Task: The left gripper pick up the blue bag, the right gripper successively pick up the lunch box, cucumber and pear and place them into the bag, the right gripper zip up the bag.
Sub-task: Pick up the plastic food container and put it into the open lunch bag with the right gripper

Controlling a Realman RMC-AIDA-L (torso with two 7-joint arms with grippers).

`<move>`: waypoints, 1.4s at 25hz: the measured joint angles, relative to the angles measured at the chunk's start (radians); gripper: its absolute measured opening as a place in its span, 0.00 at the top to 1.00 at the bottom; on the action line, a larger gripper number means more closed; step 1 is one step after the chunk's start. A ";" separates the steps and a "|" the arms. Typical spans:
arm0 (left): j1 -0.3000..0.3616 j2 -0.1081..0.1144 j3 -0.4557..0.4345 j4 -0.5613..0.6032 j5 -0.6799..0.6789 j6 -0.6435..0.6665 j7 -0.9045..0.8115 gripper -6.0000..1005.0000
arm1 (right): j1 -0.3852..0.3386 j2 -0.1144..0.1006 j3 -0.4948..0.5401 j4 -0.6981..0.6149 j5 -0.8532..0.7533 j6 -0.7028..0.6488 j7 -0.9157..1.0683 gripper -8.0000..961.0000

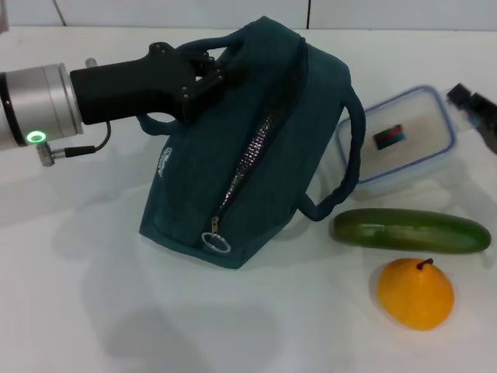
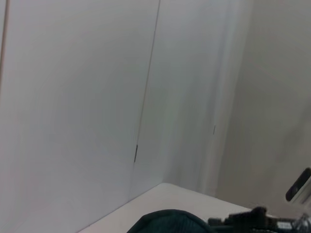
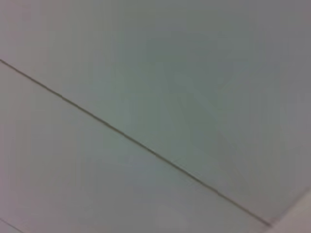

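The blue bag (image 1: 241,167) stands tilted in the middle of the white table, its zipper partly open with the ring pull (image 1: 217,242) low at the front. My left gripper (image 1: 208,71) is shut on the bag's near handle and holds the bag's top up. A bit of the bag shows in the left wrist view (image 2: 170,222). The lunch box (image 1: 397,138) lies to the right of the bag. The cucumber (image 1: 411,230) lies in front of the box, and the pear (image 1: 415,293) in front of the cucumber. My right gripper (image 1: 477,113) shows only partly at the right edge, beside the lunch box.
The bag's other handle (image 1: 353,155) hangs over its right side, close to the lunch box. The white table (image 1: 93,311) reaches the wall behind. The right wrist view shows only a plain wall panel with a seam (image 3: 146,148).
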 joint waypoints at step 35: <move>-0.026 -0.002 0.163 -0.013 -0.073 -0.057 -0.016 0.95 | 0.137 -0.057 0.068 -0.289 -0.008 -0.339 0.084 0.90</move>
